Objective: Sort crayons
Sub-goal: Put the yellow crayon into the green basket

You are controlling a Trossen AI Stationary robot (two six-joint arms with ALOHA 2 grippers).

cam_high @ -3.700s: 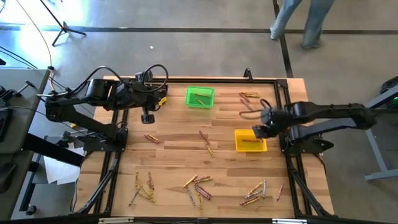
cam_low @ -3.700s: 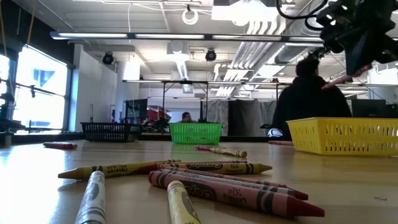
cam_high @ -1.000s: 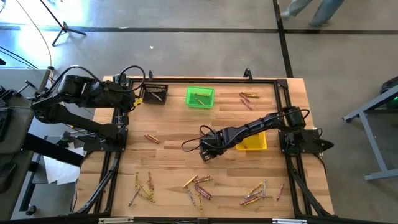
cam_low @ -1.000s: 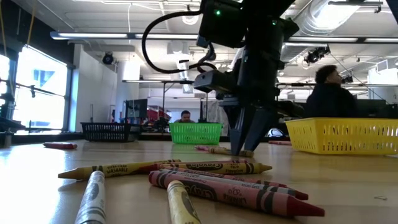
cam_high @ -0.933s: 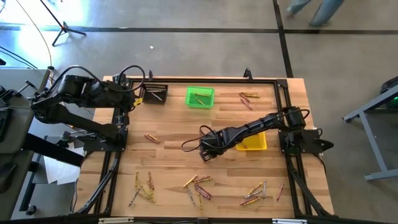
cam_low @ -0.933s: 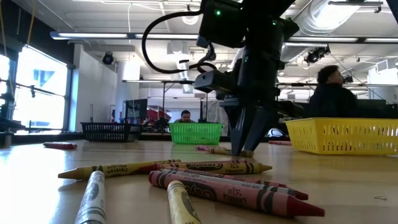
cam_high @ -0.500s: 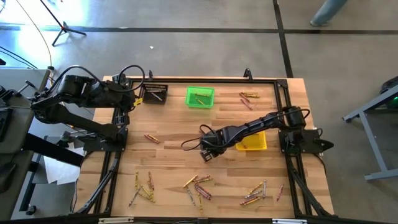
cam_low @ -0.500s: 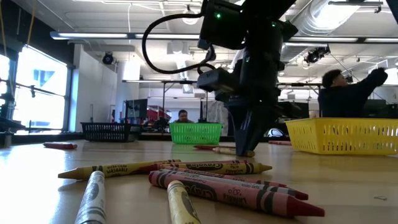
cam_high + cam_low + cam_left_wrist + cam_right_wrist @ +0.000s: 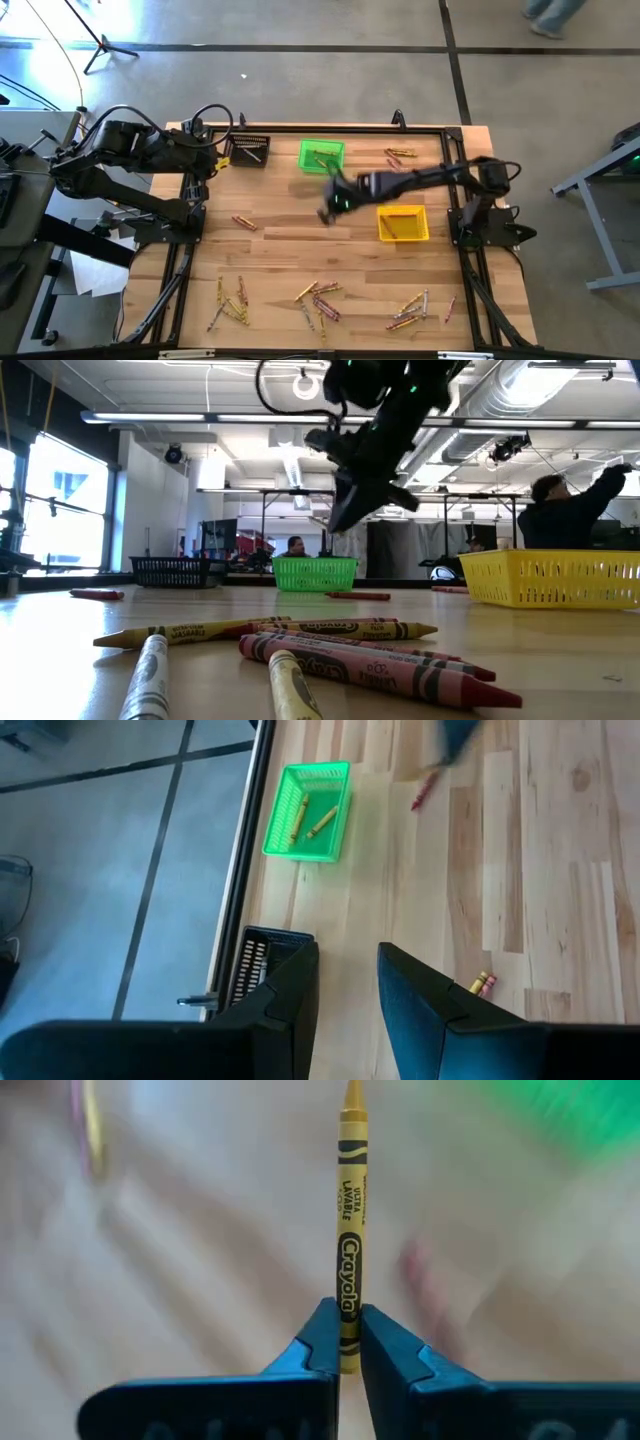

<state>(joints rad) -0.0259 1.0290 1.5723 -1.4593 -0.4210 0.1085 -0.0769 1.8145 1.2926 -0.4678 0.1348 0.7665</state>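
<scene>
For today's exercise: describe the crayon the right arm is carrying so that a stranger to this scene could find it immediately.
Start at the green bin near the table's far edge. Just in front of it hangs the right tool, raised off the wood. Pinched in it is a yellow crayon, the only one in the air; all others lie on the table or in bins.

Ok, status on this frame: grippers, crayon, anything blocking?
Right gripper shut on yellow crayon, airborne near green bin. Left gripper open, parked by black bin. Path clear.
</scene>
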